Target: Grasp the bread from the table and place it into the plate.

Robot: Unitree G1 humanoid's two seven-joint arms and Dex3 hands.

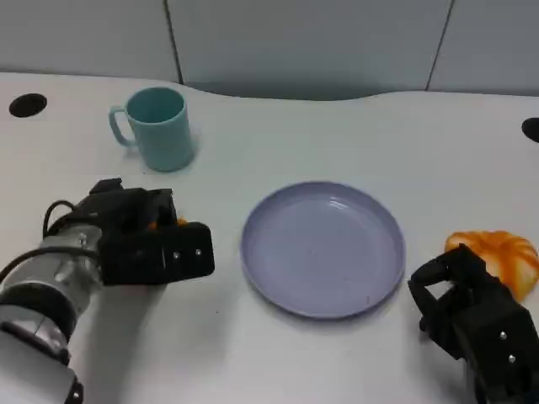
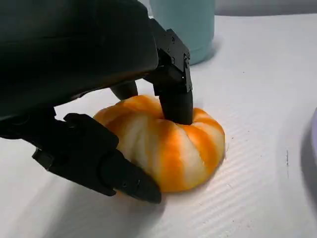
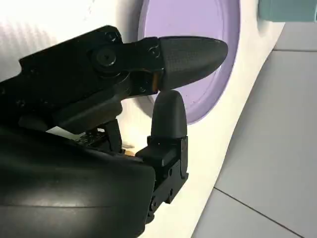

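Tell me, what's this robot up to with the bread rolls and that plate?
The robot's left hand has closed its fingers around an orange-and-white bread roll that rests on the white table, left of the purple plate. The plate holds nothing. A second roll lies right of the plate, just beyond the right hand, which holds nothing. A teal mug stands behind the left hand.

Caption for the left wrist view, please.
Left hand closes its fingers around an orange-striped bread on the white table, teal cup behind.

Bread (image 1: 503, 257) beside plate (image 1: 322, 249), near right hand (image 1: 472, 316).
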